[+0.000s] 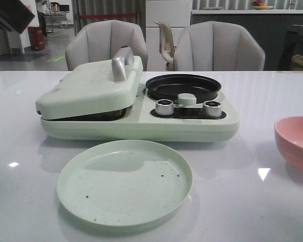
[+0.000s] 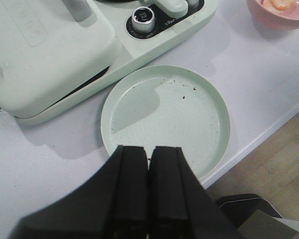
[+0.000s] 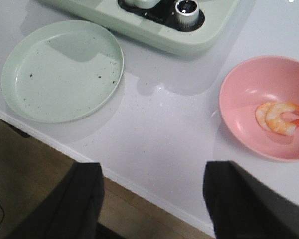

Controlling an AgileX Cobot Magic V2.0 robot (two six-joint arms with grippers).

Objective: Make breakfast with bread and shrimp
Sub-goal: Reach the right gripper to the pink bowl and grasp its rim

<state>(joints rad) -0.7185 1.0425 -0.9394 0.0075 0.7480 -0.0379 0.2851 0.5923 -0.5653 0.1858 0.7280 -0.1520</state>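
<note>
Two curled orange-pink shrimp (image 3: 278, 117) lie in the round pink bowl (image 3: 249, 84) just ahead of your wide-open, empty right hand (image 3: 154, 199); they look slippery and soft, so pinch mid-body. Your left hand (image 2: 149, 199) is closed, empty.

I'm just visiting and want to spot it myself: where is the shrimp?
Start at the big mint-green cooker on the white table, then look to its right for the pink bowl. The shrimp lie inside it: small curled orange-pink pieces, the only food showing; the green plate holds just crumbs.
</note>
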